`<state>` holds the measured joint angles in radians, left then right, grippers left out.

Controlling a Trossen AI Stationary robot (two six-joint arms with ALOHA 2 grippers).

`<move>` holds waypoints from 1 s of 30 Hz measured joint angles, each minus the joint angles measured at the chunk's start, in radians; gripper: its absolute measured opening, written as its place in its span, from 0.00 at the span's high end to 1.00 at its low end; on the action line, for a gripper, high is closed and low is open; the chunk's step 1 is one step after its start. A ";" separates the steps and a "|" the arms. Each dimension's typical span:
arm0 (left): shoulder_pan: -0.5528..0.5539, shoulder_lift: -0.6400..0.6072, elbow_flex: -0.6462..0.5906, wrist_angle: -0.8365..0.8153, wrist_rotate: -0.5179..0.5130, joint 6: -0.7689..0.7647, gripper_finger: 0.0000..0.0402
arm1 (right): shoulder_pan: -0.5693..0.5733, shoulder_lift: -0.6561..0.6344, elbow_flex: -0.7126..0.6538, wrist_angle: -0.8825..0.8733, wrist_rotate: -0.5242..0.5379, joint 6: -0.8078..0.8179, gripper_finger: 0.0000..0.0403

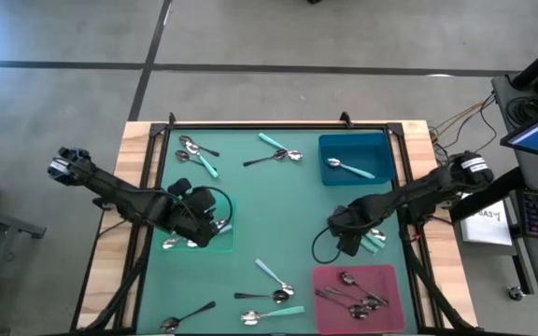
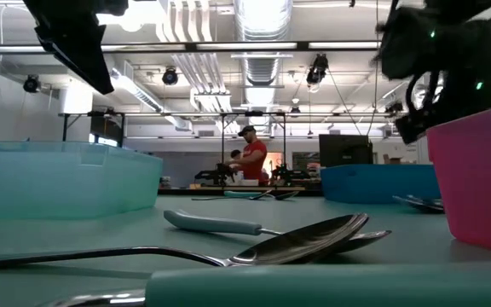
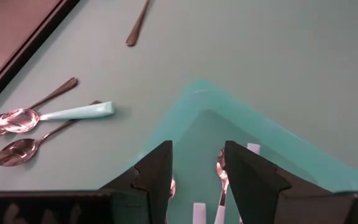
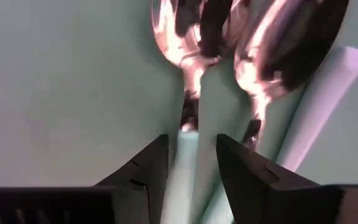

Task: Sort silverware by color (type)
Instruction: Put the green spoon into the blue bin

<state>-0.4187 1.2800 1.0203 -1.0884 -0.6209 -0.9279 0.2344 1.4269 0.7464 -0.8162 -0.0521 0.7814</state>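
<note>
Right end effector (image 4: 191,163) straddles a teal spoon (image 4: 188,68) handle, second spoon (image 4: 284,53) crowding alongside; left end effector (image 3: 196,168) spread over teal tray (image 3: 278,140).

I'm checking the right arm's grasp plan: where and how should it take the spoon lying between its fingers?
Probably by its pale handle just behind the neck, right gripper coming straight down, fingers either side. The spoon lies flat; its handle is straight and narrow, its bowl rounded, and a second spoon lies close alongside.

Spoon handles (image 4: 188,180) visible between right wrist's jaws.
</note>
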 joint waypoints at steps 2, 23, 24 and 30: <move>0.000 0.000 0.000 0.000 0.000 0.000 0.67 | -0.008 0.010 -0.001 0.023 0.001 -0.020 0.70; 0.049 -0.001 0.004 -0.010 -0.026 0.004 0.67 | -0.079 -0.149 0.147 -0.008 -0.054 -0.262 0.93; 0.058 -0.001 0.009 -0.008 -0.035 0.004 0.67 | -0.096 -0.166 0.168 -0.011 -0.018 -0.299 0.93; 0.115 -0.001 0.022 -0.007 -0.096 0.002 0.67 | -0.251 -0.243 0.259 -0.053 0.171 -0.518 0.93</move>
<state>-0.3036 1.2793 1.0427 -1.0950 -0.7173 -0.9264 -0.0166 1.1835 1.0050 -0.8697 0.1186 0.2637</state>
